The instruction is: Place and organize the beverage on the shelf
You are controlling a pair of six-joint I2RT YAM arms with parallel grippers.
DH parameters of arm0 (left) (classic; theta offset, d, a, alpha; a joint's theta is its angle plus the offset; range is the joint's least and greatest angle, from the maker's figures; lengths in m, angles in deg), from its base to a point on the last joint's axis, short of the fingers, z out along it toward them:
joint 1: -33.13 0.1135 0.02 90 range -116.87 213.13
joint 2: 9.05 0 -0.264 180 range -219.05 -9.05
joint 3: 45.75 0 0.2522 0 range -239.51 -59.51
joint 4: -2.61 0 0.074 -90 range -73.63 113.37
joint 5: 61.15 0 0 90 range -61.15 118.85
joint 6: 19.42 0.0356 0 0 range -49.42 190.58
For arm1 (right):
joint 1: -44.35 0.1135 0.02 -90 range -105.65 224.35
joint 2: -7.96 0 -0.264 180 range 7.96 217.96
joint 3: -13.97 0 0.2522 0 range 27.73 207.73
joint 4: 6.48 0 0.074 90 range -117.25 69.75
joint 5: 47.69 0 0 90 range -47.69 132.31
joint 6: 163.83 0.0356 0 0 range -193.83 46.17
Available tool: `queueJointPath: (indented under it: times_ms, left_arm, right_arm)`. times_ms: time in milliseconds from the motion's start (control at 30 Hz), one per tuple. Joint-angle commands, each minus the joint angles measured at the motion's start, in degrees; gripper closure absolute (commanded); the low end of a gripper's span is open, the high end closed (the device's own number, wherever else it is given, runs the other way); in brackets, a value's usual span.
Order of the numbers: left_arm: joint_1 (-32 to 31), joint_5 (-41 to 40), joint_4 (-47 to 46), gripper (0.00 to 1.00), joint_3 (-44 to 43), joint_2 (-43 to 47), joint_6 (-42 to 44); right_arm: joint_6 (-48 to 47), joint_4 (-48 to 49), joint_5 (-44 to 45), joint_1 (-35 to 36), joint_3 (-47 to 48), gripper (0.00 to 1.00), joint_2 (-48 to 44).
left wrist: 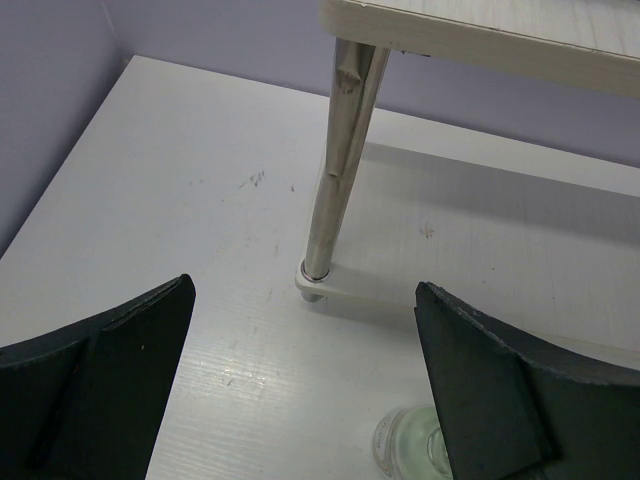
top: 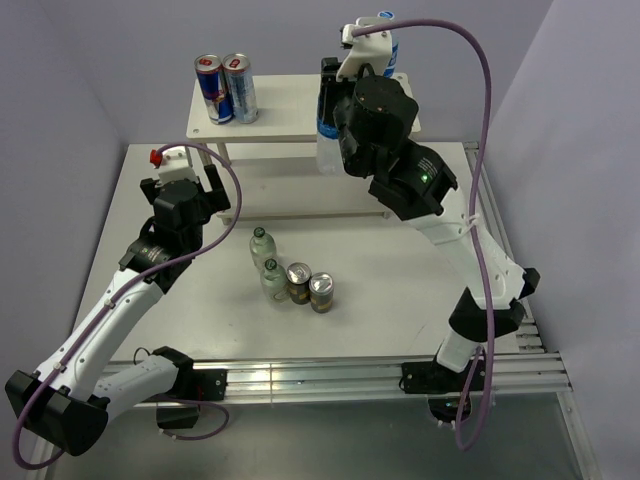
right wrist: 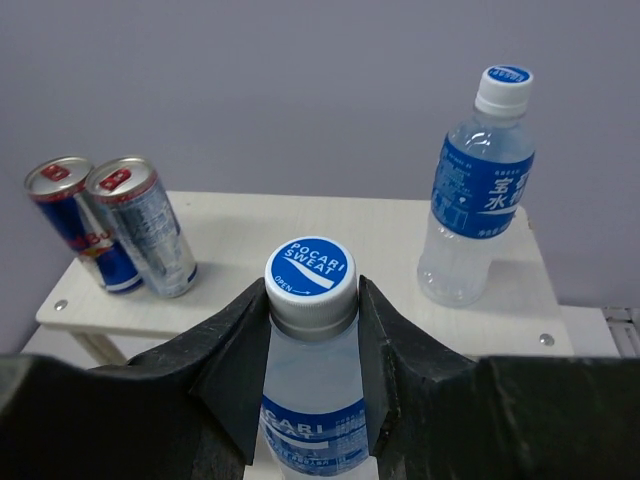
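Right tool [right wrist: 312, 340] is clenching the blue-labelled bottle [right wrist: 310, 275] at its neck, holding it at the shelf [right wrist: 300, 225] front edge. Next move is calling for lowering it upright beside the standing bottle [right wrist: 478, 190], then releasing. Left tool [left wrist: 303, 340] is hanging spread, empty.

Bright, even, diffuse light from overhead; soft shadows under the top board of the cream-white two-tier shelf [left wrist: 480, 35]; crisp focus.
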Motion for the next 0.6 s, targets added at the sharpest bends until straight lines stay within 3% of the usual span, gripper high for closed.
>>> queueJointPath:
  times_ms: [0, 567]
  left_arm:
    - [0.1, -0.1, -2.0, 0.01, 0.1, 1.0, 0.7]
    - [0.2, -0.3, -2.1, 0.01, 0.4, 0.7, 0.7]
  right_arm:
    - [-4.3, 9.4, -0.1, -1.8, 4.7, 1.00, 0.4]
    - [-10.6, 25.2, -4.6, -7.8, 12.0, 1.00, 8.3]
